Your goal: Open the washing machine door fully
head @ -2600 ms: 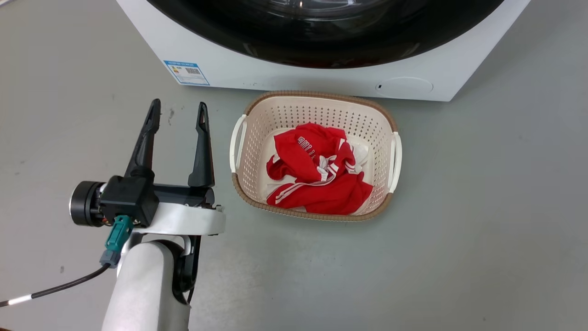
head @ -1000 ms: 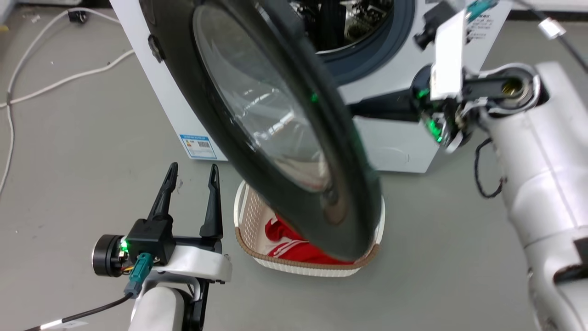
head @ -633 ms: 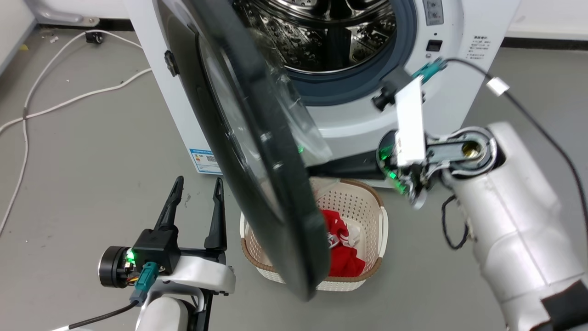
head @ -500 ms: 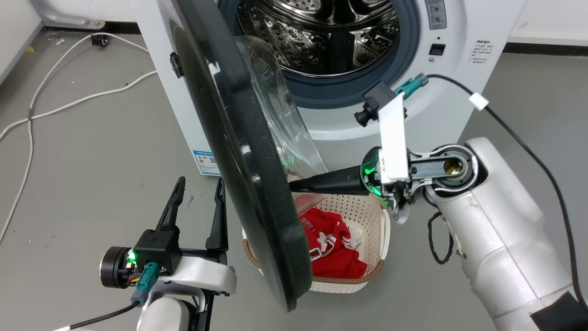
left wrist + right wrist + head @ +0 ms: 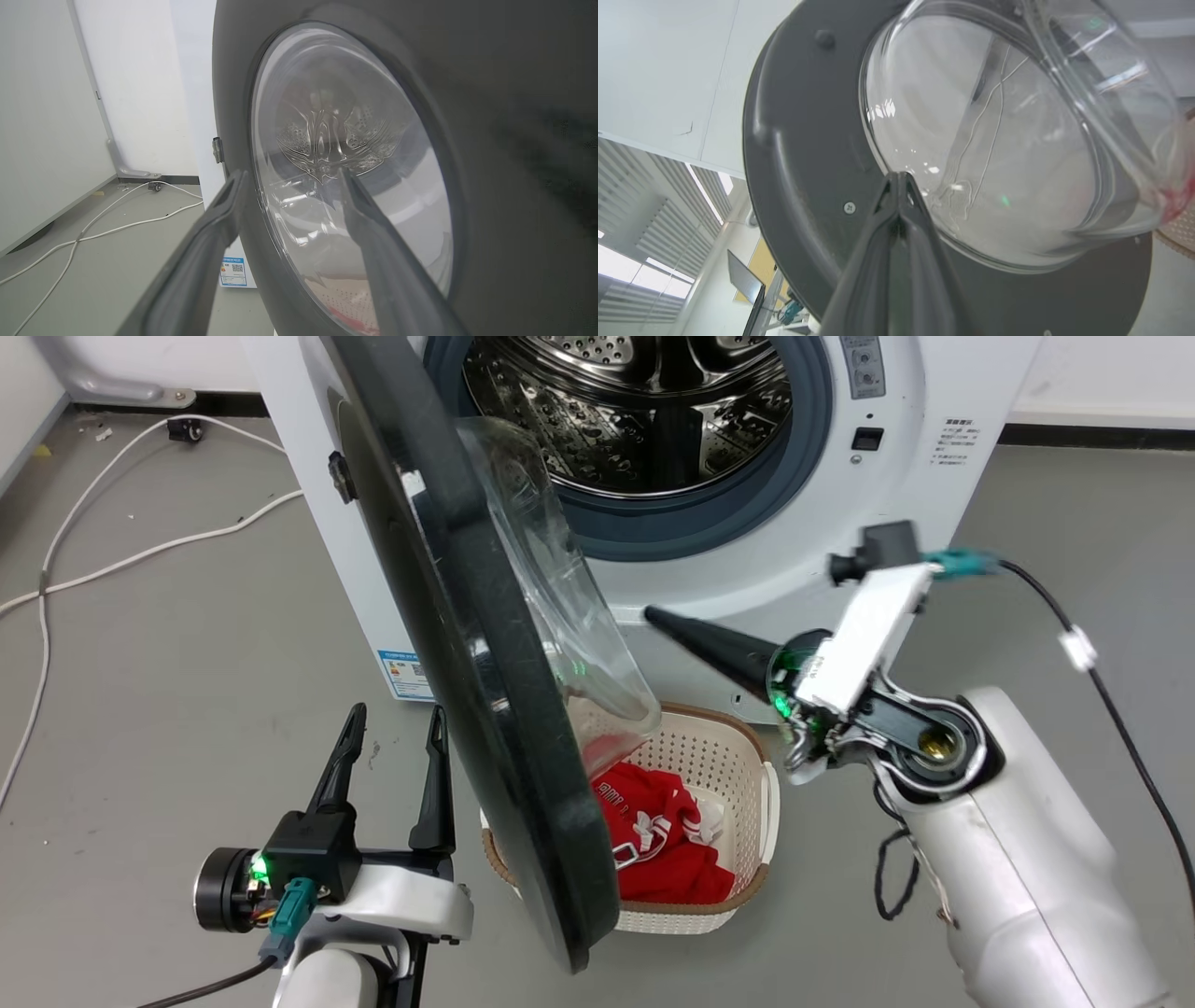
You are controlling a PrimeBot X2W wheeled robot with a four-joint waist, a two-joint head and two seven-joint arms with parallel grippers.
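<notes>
Jaws of the right gripper are pressed together on nothing, forming one blunt tip. Jaws of the left gripper are spread and also empty. Seen nearly edge-on from the head camera, the door is swung well out from the washing machine but, by judgement, is short of full travel.

The right gripper lies on the door's inner side, its tip just beside the glass bowl; whether they touch cannot be told. Closed fingers suit a push here, since a single tip can bear on the inner face and drive the door outward without catching.

The left gripper sits low on the door's outer side, near that face but apart from it, fingers pointing forward. From there it could probably catch the rim if the swing needs finishing.

Below the door's free edge rests the basket holding a red garment. The door passes above it, so it should not block the swing.
</notes>
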